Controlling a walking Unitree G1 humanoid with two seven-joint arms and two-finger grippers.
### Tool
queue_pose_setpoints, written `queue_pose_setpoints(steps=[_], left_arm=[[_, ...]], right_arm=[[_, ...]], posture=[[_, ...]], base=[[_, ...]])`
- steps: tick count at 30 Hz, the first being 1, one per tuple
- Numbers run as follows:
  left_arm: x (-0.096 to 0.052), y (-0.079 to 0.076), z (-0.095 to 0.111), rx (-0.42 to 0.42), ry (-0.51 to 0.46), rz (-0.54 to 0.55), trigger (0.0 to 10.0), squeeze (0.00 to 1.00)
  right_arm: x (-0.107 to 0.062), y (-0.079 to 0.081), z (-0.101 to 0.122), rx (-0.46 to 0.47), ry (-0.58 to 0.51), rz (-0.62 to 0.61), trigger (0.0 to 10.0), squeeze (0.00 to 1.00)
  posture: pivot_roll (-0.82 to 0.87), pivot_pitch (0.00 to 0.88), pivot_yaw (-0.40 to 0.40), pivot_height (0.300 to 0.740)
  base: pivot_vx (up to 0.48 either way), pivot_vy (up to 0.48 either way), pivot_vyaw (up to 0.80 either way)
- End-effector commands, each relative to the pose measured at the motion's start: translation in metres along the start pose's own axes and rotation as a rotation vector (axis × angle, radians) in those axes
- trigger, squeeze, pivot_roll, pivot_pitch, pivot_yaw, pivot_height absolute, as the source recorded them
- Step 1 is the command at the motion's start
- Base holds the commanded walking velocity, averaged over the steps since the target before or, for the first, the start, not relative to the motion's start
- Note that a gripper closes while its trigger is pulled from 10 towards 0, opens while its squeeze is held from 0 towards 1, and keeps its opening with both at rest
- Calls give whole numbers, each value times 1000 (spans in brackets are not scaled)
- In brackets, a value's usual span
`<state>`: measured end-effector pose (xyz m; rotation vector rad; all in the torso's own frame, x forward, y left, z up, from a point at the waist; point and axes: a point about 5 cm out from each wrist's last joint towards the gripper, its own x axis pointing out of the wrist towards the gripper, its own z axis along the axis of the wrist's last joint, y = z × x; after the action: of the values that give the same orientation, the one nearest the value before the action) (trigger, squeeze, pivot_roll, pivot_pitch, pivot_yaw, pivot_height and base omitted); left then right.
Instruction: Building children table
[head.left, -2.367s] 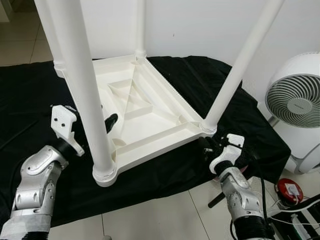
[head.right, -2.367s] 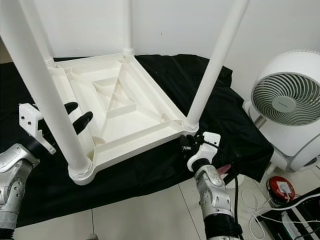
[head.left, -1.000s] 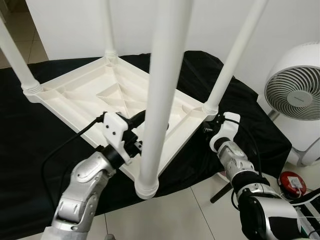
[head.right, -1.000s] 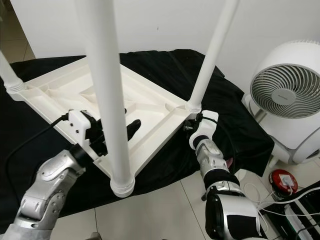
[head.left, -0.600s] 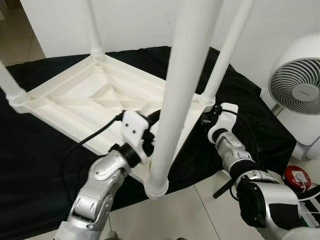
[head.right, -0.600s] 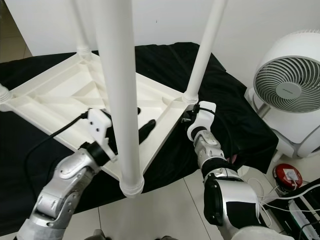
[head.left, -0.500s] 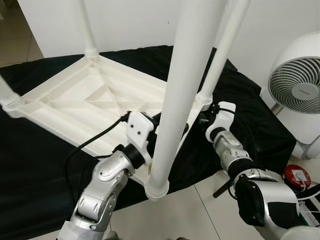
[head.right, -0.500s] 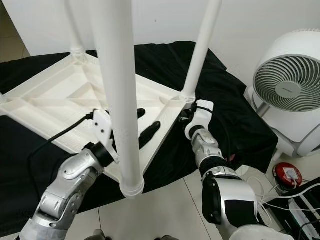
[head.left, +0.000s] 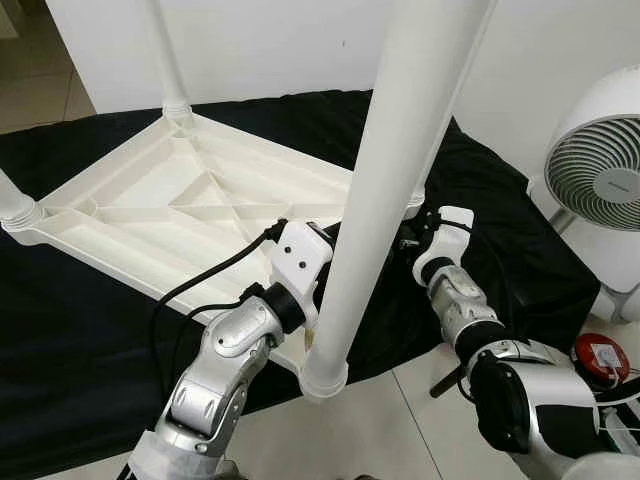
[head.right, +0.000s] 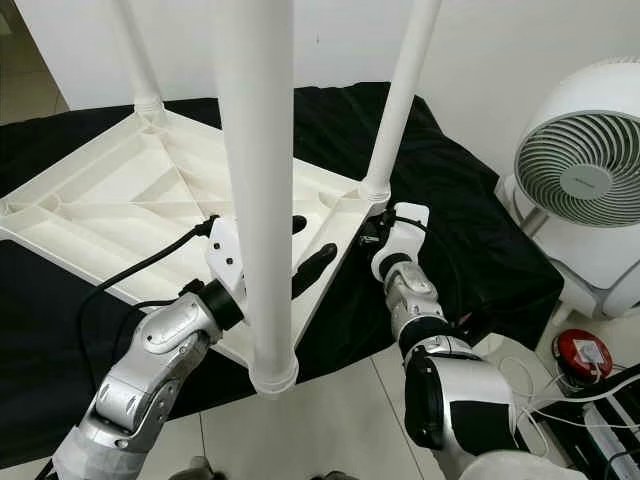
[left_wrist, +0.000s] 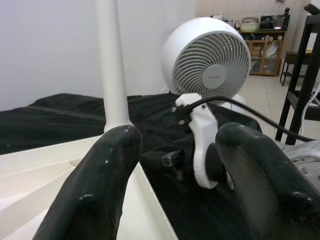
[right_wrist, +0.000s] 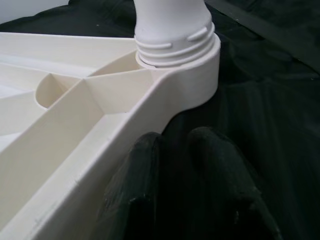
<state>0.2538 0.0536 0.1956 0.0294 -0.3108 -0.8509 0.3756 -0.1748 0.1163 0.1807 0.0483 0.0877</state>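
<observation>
Lying upside down on the black cloth (head.left: 80, 340), the white table (head.left: 190, 215) has its near corner overhanging bare floor (head.right: 350, 420), the left gripper (head.right: 305, 250) spread wide behind the nearest leg (head.left: 365, 200), farther in than before, the right gripper (right_wrist: 185, 165) slightly open below the right-hand rim.

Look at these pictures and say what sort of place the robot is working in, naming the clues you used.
Probably a room in a home, used as a workspace. Clues: a tiled floor, a plain white wall, a white fan standing on the floor, and a cabinet with household items in the background.
</observation>
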Motion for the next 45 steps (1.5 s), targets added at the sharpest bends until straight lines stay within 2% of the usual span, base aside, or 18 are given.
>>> queue_pose_setpoints(steps=[1,3,6,9,14,16,19,23,28,30,31,34,35,36,37,42,44,45], left_arm=[[-9,20,-5,32,39,56,10000,0],[-20,37,-9,23,81,83,10000,0],[-24,43,-10,3,103,86,10000,0],[-37,61,-14,42,141,98,10000,0],[-44,71,-14,58,147,99,10000,0],[-51,77,-12,104,141,85,10000,0],[-62,80,-7,126,126,39,10000,0],[-66,81,-6,132,119,15,10000,0],[-89,76,-12,117,201,-108,10000,0],[-92,74,-14,121,218,-131,10000,0],[-96,70,-15,118,228,-161,10000,0],[-101,66,-16,104,237,-198,10000,0],[-104,64,-16,124,240,-220,10000,827],[-104,64,-16,124,240,-220,10000,827],[-108,61,-16,139,254,-246,10000,1000],[-116,58,-18,173,294,-309,10000,1000],[-123,57,-19,211,339,-376,10000,1000],[-123,57,-19,211,339,-376,10000,1000]], right_arm=[[-9,-6,-8,-8,-26,14,10000,0],[-17,-8,-11,-31,-65,49,10000,0],[-21,-9,-13,-43,-82,57,10000,0],[-32,-12,-14,-37,-123,94,10000,0],[-40,-13,-11,-20,-162,121,10000,0],[-46,-15,-7,-32,-196,129,10000,0],[-55,-15,-3,-50,-222,155,10000,0],[-59,-14,-1,-58,-230,169,10000,0],[-76,-7,5,-114,-214,289,10000,27],[-80,-4,5,-122,-207,314,10000,27],[-84,-1,6,-123,-196,344,10000,1000],[-91,3,7,-118,-183,396,10000,1000],[-95,6,8,-128,-175,429,10000,1000],[-95,6,8,-128,-175,429,10000,1000],[-98,8,9,-140,-168,464,10000,1000],[-106,13,13,-175,-146,548,10000,1000],[-112,16,15,-232,-106,655,10000,1000],[-112,16,15,-232,-106,655,10000,1000]], posture=[[65,53,-23,740],[60,46,-29,740],[60,46,-29,740],[51,27,-37,740],[49,22,-40,740],[43,19,-43,740],[42,23,-46,740],[40,25,-46,740],[31,30,-53,740],[31,30,-53,740],[30,32,-53,740],[30,32,-53,740],[25,33,-51,740],[25,33,-51,740],[29,35,-52,740],[30,35,-51,740],[35,32,-53,740],[35,32,-53,740]], base=[[0,0,0],[0,0,0],[0,0,0],[0,0,0],[0,0,0],[0,0,0],[0,0,0],[0,0,0],[0,0,0],[0,0,0],[0,0,0],[0,0,0],[0,0,0],[0,0,0],[0,0,0],[0,0,0],[0,0,0],[0,0,0]])
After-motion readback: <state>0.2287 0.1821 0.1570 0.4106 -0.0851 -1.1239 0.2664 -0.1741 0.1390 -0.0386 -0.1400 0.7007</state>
